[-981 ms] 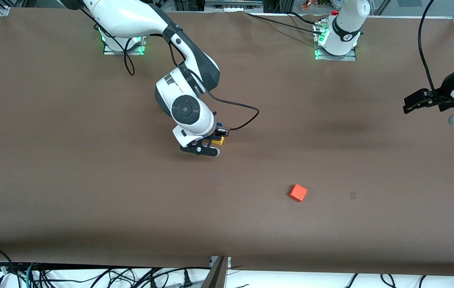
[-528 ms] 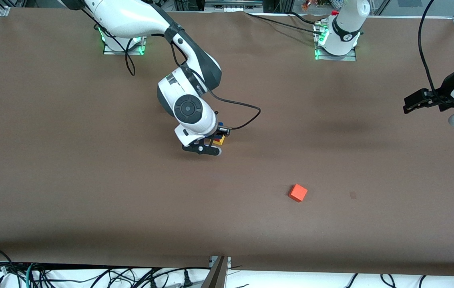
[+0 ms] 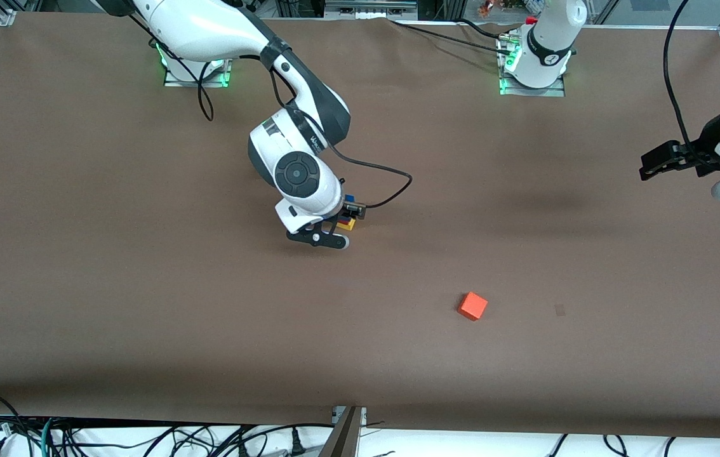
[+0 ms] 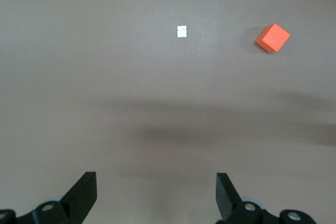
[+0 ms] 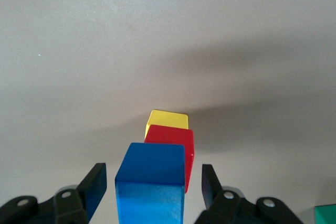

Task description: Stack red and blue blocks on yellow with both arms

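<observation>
A: What does the work surface look like?

B: A wide table covered in plain brown matting, with the two arm bases along the edge farthest from the front camera.

A: Where are the task cubes?

B: Near the middle of the table, toward the right arm's end. The small bright-yellow cube sits on the mat, the deep red cube rests on top of it, and the solid blue cube is on top of the red one. In the front view only slivers of yellow and blue show past the wrist.

A: And the right gripper?

B: The right gripper is at the stack, its black fingers spread on either side of the blue cube with a gap visible on each side, so it is released, not gripping.

A: The left one?

B: The left gripper hangs over bare mat at the left arm's end of the table, fingers wide apart and holding nothing; that arm waits.

A: Anything else on the table?

B: A lighter orange cube lies alone, nearer the front camera than the stack and well apart from it. A green corner shows at the edge of the right wrist view.
</observation>
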Controlling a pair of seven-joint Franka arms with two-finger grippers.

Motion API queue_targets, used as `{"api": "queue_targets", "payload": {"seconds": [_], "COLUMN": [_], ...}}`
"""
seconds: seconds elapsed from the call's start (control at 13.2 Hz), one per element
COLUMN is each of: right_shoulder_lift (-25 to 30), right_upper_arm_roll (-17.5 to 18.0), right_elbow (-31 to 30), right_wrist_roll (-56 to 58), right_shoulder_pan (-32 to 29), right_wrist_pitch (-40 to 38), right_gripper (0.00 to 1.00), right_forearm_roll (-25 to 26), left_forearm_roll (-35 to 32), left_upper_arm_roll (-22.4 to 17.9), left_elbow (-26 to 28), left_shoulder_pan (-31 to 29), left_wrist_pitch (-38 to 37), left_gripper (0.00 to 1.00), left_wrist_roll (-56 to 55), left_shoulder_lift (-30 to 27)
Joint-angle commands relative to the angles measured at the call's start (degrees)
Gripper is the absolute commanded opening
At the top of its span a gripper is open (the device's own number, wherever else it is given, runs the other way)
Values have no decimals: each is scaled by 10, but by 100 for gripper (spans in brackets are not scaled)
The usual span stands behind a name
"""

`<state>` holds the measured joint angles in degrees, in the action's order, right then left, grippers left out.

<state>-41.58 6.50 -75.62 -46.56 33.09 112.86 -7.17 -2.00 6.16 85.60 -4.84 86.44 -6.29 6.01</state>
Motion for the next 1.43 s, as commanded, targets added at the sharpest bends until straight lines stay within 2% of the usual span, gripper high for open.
{"api": "queue_targets", "payload": {"seconds": [0.0,0.15,0.23,0.6,0.91,1.13,1.36], "right_shoulder_lift": [3,9,21,96,187,244,302], "right_upper_arm_roll": [0,-5,-6,-75,-105,-164,-249], "right_elbow": [9,12,11,9,4,3,-10], "right_wrist_roll": [-9,-5,0,3,33,138,288], "right_shoulder_pan": [-3,-14,-25,-36,-36,-36,-36], "right_wrist_pitch": [-3,-8,-13,-83,-138,-211,-279], "right_gripper": [86,97,99,100,100,100,100], "right_forearm_roll": [8,8,11,9,10,5,0], "left_forearm_roll": [16,16,16,16,15,15,15], "left_upper_arm_roll": [2,2,2,2,2,2,2], "left_elbow": [4,4,4,4,4,4,4], "left_shoulder_pan": [-7,-7,-7,-7,-7,-7,-7], "left_wrist_pitch": [6,6,6,6,7,6,7], "left_gripper": [100,100,100,100,100,100,100], "left_wrist_roll": [15,15,15,15,15,15,15], "left_shoulder_lift": [-4,-4,-4,-4,-4,-4,-4]}}
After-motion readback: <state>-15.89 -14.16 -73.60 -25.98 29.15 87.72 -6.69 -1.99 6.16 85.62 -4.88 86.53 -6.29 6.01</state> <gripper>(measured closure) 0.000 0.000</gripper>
